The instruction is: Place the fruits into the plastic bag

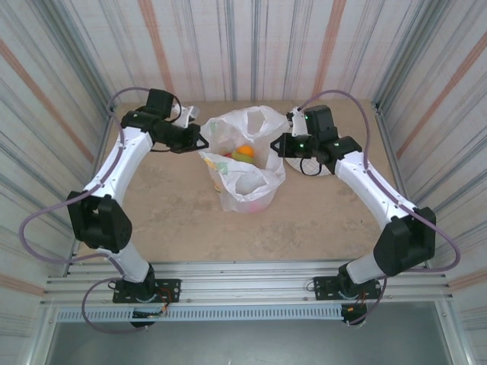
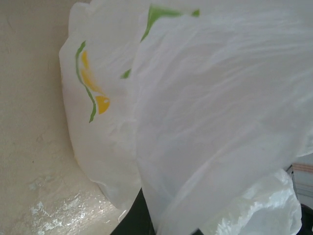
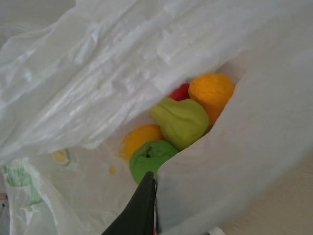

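The bag (image 1: 242, 160) stands in the middle of the worktop (image 1: 175, 220) with its mouth pulled wide. The left pincer (image 1: 201, 141) is at one rim and the right pincer (image 1: 278, 144) at the opposite rim, most likely to stretch the opening apart so fruit can drop in and stay there.

In the right wrist view the right pincer is clenched on a fold of the bag's edge. Film drapes over the left pincer's fingers in its own view, but the pincer is clamped shut.

One bag, two pincers. Five fruits (image 3: 181, 121) show inside, piled together at the bottom:
- two orange
- two green
- one red, only a sliver of it behind the others

More may lie hidden under the folds.
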### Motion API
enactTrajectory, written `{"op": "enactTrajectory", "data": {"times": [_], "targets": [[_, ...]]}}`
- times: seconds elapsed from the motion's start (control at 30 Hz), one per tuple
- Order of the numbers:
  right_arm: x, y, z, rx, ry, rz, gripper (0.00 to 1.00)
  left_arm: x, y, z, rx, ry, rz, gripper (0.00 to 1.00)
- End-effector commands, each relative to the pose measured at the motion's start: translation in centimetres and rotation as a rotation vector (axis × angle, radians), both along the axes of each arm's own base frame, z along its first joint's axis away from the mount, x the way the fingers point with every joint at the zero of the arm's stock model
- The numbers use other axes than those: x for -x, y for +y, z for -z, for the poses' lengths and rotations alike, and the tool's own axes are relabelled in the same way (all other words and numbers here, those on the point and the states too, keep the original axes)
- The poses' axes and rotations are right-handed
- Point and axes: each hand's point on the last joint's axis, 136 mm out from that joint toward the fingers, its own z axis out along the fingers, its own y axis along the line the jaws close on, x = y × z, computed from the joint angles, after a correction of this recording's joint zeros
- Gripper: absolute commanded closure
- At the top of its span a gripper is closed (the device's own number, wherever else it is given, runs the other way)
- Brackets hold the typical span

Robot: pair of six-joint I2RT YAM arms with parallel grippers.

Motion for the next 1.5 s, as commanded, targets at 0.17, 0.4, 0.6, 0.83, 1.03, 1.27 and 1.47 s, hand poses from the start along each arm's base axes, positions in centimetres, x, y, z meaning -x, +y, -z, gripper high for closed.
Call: {"op": "enactTrajectory", "data": {"times": [0.17, 0.4, 0.6, 0.83, 1.03, 1.27, 1.47], "targets": [[-0.3, -1.1, -0.1, 0.1, -0.035, 0.001, 0.85, 0.1, 0.3, -1.3, -0.002, -0.062, 0.002, 0.93], [0.3, -3.8, -3.4, 0.179, -0.129, 0.054, 0.59, 1.2, 0.4, -5.5, 0.045, -0.205, -0.001, 0.68], [1.2, -7.2, -6.1, 0.227, -0.204, 0.13, 0.43, 2.3, 1.0, -7.7, 0.069, -0.292, -0.031, 0.53], [2.2, -11.2, -9.8, 0.314, -0.332, 0.236, 0.27, 3.3, 2.8, -9.6, 0.058, -0.406, -0.122, 0.41], [2.4, -15.1, -12.0, 0.392, -0.448, 0.378, 0.14, 3.8, 6.3, -8.6, 0.002, -0.492, -0.307, 0.26], [1.9, -19.9, -9.1, 0.44, -0.492, 0.584, 0.01, 3.7, 11.1, -4.8, -0.016, -0.607, -0.582, 0.11], [1.6, -21.8, -6.5, 0.468, -0.444, 0.654, 0.01, 3.0, 14.8, -0.7, -0.09, -0.593, -0.746, 0.1]]}}
